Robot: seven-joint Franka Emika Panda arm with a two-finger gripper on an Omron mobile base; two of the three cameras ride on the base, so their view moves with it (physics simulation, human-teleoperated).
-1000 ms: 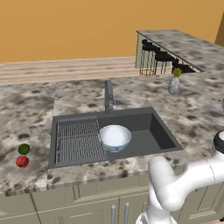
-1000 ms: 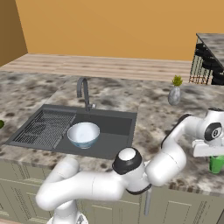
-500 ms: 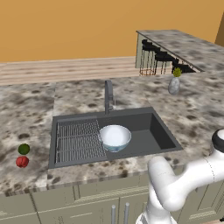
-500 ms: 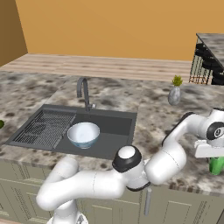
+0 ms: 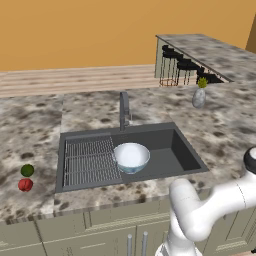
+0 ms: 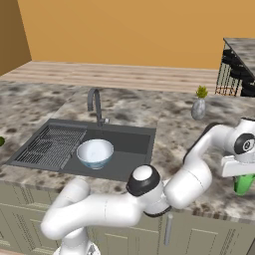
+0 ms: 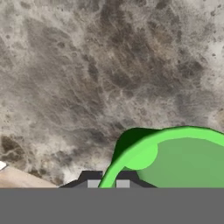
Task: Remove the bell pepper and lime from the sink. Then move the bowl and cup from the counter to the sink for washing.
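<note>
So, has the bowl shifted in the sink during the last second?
No. The bowl sits in the sink, right beside the wire rack, as before.

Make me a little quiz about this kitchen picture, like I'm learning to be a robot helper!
1. True or false: the bowl sits inside the sink.
2. Where are the bell pepper and the lime?
A. in the sink
B. on the counter left of the sink
C. in the bowl
3. Fill in: the gripper is shut on the rim of the green ____.

Key: 1 true. 2 B. 3 cup.
</note>
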